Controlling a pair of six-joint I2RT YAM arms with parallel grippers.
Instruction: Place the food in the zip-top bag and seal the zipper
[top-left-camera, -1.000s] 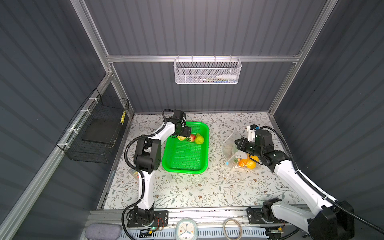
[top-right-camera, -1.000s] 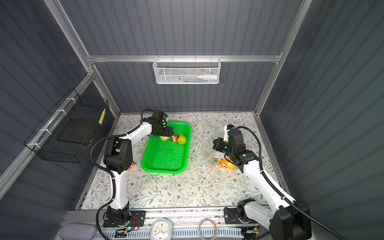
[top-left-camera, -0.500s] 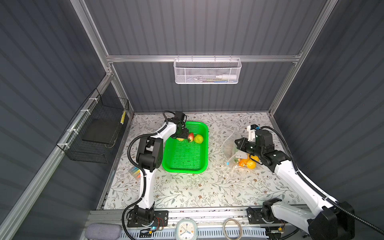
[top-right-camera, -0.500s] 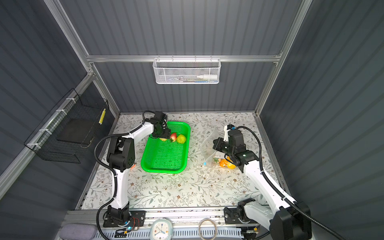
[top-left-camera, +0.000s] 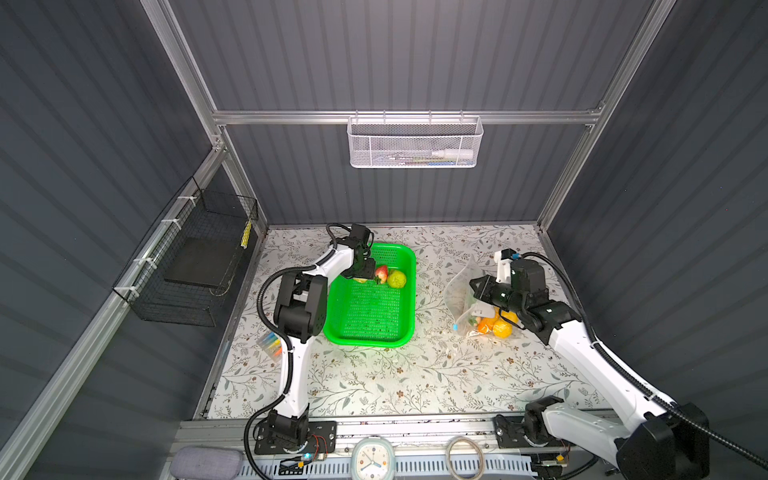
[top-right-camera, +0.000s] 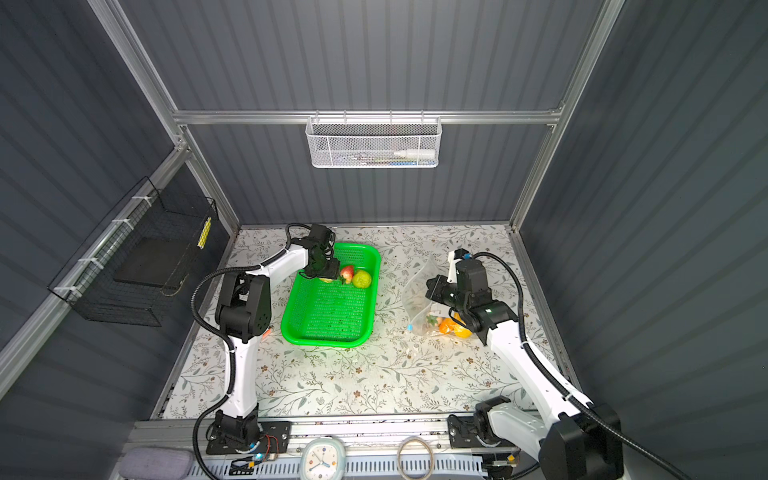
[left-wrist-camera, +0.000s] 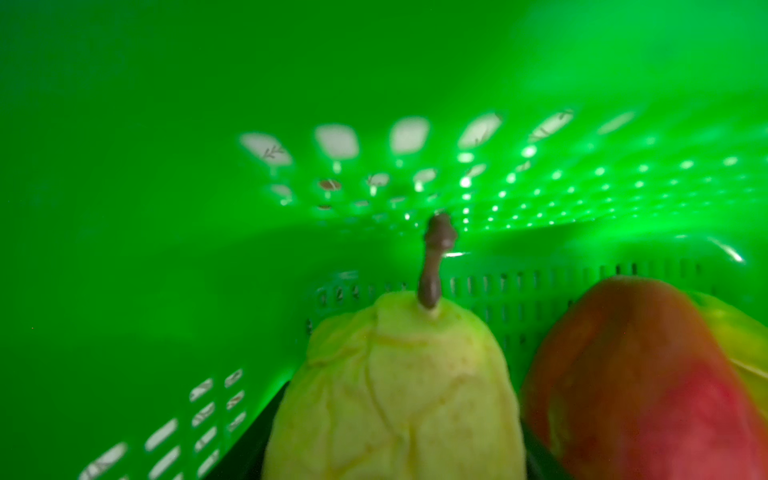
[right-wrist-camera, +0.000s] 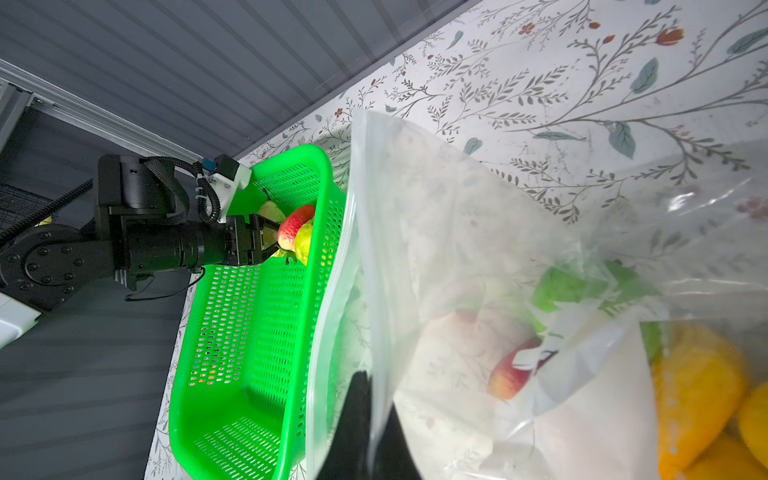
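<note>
The left gripper (right-wrist-camera: 270, 237) is straddling a pale yellow-green wrinkled toy pear (left-wrist-camera: 395, 395) at the far end of the green perforated plastic basket (top-left-camera: 374, 316). Whether its jaws are pressing it is unclear. A red toy fruit (left-wrist-camera: 623, 374) is lying just beside, so a finger could be snagging it and spilling the pear. The right gripper (top-left-camera: 477, 286) is pinching the mouth of the transparent crinkly plastic zip-top bag (right-wrist-camera: 457, 249), holding it open.

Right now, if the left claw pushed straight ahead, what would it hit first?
Most likely the yellow-green pear right before the left gripper; behind it, the green basket's wall.
</note>
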